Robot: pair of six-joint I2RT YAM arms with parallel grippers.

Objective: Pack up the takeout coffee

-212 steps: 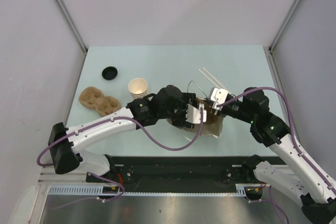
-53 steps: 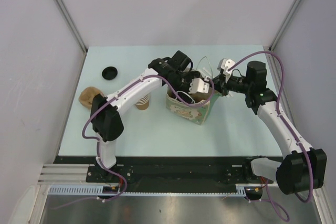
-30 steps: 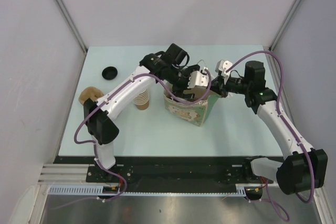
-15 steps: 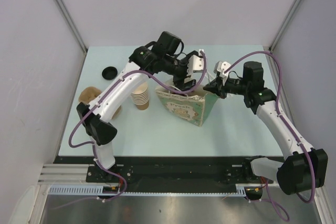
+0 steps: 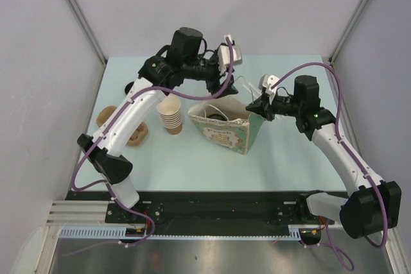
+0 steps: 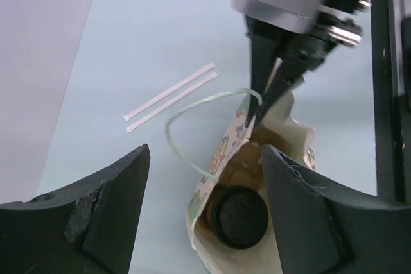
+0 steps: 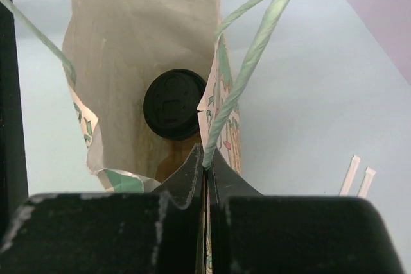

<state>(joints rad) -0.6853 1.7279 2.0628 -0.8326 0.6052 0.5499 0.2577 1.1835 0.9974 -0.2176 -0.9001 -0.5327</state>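
Note:
The takeout coffee (image 6: 239,216) stands upright inside the printed paper bag (image 5: 221,134); only its round black lid (image 7: 174,104) shows down in the bag. My left gripper (image 6: 205,152) hangs open high above the bag's mouth, holding nothing, and in the top view it is raised behind the bag (image 5: 228,51). My right gripper (image 7: 207,158) is shut on the bag's right rim, where the pale green handle (image 7: 253,56) is fixed. It holds that side up (image 5: 260,106).
A stack of lidless brown cups (image 5: 170,117) stands left of the bag. The pulp cup carrier (image 5: 110,119) lies further left, half hidden by my left arm. Two wrapped straws (image 6: 170,96) lie on the table behind the bag.
My left gripper has risen out of the bag and drawn back, its jaws narrowing a little. The coffee stays in the bag. The right gripper keeps its hold on the rim.

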